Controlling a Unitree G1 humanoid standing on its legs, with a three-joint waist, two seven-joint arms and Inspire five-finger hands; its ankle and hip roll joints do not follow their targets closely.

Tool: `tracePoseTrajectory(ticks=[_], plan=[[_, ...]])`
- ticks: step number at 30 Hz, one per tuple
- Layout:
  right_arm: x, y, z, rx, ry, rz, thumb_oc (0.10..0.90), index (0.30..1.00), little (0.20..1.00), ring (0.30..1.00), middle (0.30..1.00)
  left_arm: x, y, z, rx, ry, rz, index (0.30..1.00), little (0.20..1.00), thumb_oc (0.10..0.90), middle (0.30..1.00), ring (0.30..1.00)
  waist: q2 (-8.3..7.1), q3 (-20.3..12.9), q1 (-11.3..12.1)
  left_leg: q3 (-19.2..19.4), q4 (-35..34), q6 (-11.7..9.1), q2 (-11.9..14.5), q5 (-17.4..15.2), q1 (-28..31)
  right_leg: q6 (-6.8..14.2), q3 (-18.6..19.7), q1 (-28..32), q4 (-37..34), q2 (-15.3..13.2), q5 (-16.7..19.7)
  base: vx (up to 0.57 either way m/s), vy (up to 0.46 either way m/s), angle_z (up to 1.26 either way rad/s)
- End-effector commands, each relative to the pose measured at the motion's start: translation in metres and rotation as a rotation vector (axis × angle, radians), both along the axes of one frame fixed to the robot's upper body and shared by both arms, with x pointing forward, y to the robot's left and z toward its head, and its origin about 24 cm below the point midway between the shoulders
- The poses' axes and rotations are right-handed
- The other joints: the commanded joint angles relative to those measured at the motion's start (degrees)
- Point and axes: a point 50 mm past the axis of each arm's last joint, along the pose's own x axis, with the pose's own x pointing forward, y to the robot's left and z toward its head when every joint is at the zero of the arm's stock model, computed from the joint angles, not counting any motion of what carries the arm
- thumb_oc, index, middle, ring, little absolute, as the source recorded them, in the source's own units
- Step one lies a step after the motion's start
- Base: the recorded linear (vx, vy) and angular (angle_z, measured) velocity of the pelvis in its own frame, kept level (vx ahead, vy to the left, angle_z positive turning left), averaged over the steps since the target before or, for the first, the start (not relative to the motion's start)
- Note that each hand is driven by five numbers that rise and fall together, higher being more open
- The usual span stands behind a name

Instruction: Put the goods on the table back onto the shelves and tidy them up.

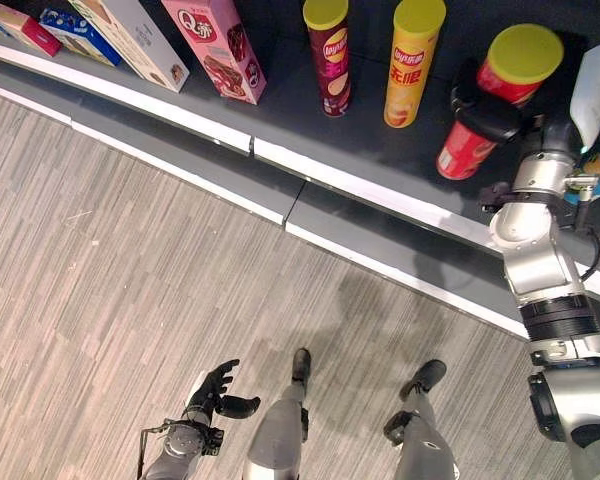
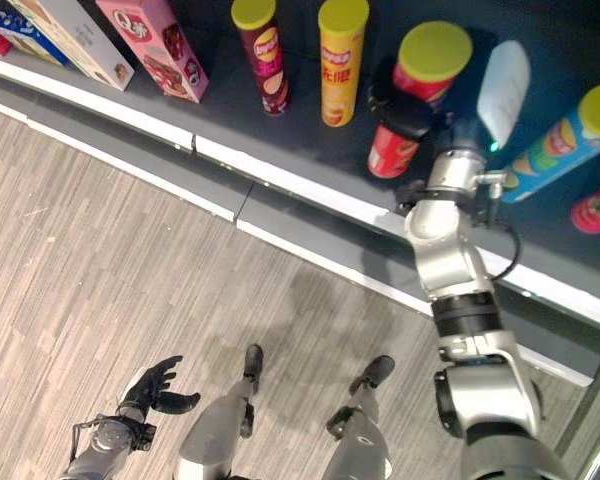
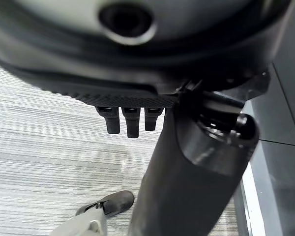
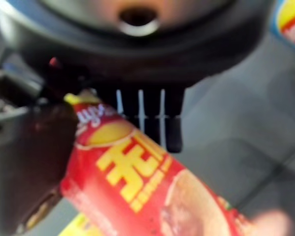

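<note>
1. Placing a red chip can (image 1: 500, 95) on the dark shelf (image 1: 280, 110) looks like the step in hand: the right robot hand (image 1: 485, 115) reaches over the shelf's white front edge with its dark fingers and thumb curled round the can's body, as the right wrist view shows; the can with its yellow lid leans rather than standing straight
2. Goods already on the shelf stand in a loose row: a maroon can (image 1: 328, 55) and a yellow can (image 1: 412, 60) upright just left of the held one, a pink box (image 1: 215, 45) and a white box (image 1: 130, 40) further left, a red box (image 1: 25, 28) and a blue box (image 1: 75, 30) at the far left, and a blue can (image 2: 570, 140) standing upright to the right, beside a pink can (image 2: 598, 210)
3. The next move, I judge, calls for tipping the can upright, setting its base down clear of the yellow can, then loosening the fingers without knocking it
4. The left robot hand (image 1: 218, 388) hangs low over the floor, fingers relaxed and spread, holding nothing
5. The floor (image 1: 100, 260) is grey wood-grain plank; a grey plinth with a white strip runs along the shelf's near side
</note>
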Motion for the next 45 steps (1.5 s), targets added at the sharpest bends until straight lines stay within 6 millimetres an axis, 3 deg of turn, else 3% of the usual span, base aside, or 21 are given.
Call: tracePoseTrajectory(ticks=[1, 14, 21, 26, 27, 36, 42, 44, 45], plan=[[-0.017, 0.011, 0.059, -0.069, -0.296, 0.012, 0.400, 0.300, 0.300, 0.300, 0.300, -0.006, 0.024, 0.005, 0.105, -0.016, -0.023, 0.900, 0.900, 0.800, 0.900, 0.900, -0.44, -3.7, 0.5, -0.2, -1.9, 1.3, 0.0, 2.2, -4.9, 8.3, 2.8, 0.1, 11.7, -5.6, -11.2, -0.02, -0.025, 0.04], [-0.023, -0.005, 0.077, -0.019, -0.397, -0.086, 0.400, 0.300, 0.300, 0.300, 0.300, 0.012, 0.011, 0.018, 0.049, -0.111, -0.026, 0.900, 0.900, 0.800, 0.900, 0.900, 3.58, -2.3, 1.3, -1.8, -2.3, 1.0, -1.4, 3.5, -10.1, 8.5, 2.5, -4.9, 12.4, -6.8, -11.0, -0.01, -0.007, 0.07], [-0.026, -0.010, 0.085, -0.057, -0.415, -0.141, 0.400, 0.300, 0.300, 0.300, 0.300, 0.016, 0.010, 0.024, 0.036, -0.152, -0.018, 0.900, 0.900, 0.800, 0.900, 0.900, 4.24, -2.6, 1.2, -2.5, -2.5, 1.4, -2.3, 3.1, -10.5, 8.7, 3.4, -6.0, 12.5, -7.1, -10.8, 0.01, 0.034, 0.03], [-0.025, -0.012, 0.104, -0.115, -0.416, -0.171, 0.400, 0.300, 0.300, 0.300, 0.300, 0.010, 0.009, 0.022, 0.014, -0.158, 0.027, 0.900, 0.900, 0.800, 0.900, 0.900, 3.46, -2.3, 2.0, -4.2, -2.6, 2.9, -3.6, 2.5, -10.6, 8.2, 8.0, -9.3, 14.0, -6.5, -11.3, 0.01, 0.075, -0.26], [-0.024, -0.013, 0.101, -0.111, -0.405, -0.168, 0.800, 0.900, 0.900, 0.900, 0.900, 0.009, 0.010, 0.021, 0.010, -0.154, 0.037, 0.900, 0.900, 0.800, 0.900, 0.900, 3.07, -2.4, 1.9, -4.5, -2.6, 3.2, -3.7, 2.3, -10.3, 8.1, 8.6, -9.4, 14.1, -6.2, -11.4, 0.01, 0.043, -0.22], [-0.012, 0.002, 0.089, -0.079, -0.346, -0.081, 0.800, 0.900, 0.900, 0.900, 0.900, 0.009, 0.011, 0.022, 0.013, -0.161, 0.052, 0.900, 0.900, 0.800, 0.900, 0.900, 2.27, -2.0, 2.5, -4.5, -2.6, 3.9, -4.4, 3.3, -10.3, 7.5, 9.1, -9.2, 11.9, -5.7, -8.9, -0.03, 0.030, -0.08], [-0.005, 0.003, 0.079, 0.000, -0.315, -0.031, 0.800, 0.900, 0.900, 0.900, 0.900, 0.001, 0.011, 0.015, 0.012, -0.129, 0.068, 0.900, 0.900, 0.800, 0.900, 0.900, 2.08, -2.0, 2.7, -5.5, -2.6, 3.8, -4.4, 2.3, -10.5, 8.1, 9.9, -8.8, 11.9, -5.3, -10.4, 0.04, -0.001, -0.03], [-0.003, 0.001, 0.074, 0.049, -0.300, -0.009, 0.800, 0.900, 0.900, 0.900, 0.900, 0.001, 0.011, 0.015, 0.012, -0.127, 0.069, 0.900, 0.900, 0.800, 0.900, 0.900, 1.96, -1.5, 2.6, -5.2, -2.6, 4.1, -4.6, 3.5, -11.1, 7.4, 9.3, -9.4, 11.9, -5.4, -9.1, -0.04, 0.014, -0.01], [-0.003, 0.001, 0.074, 0.049, -0.299, -0.008, 0.800, 0.900, 0.900, 0.900, 0.900, 0.001, 0.011, 0.015, 0.012, -0.126, 0.070, 0.900, 0.900, 0.800, 0.900, 0.900, 1.87, -1.8, 2.6, -5.6, -2.6, 3.9, -4.5, 2.4, -10.7, 8.1, 10.0, -8.9, 11.9, -5.2, -10.4, -0.07, 0.022, 0.01]])
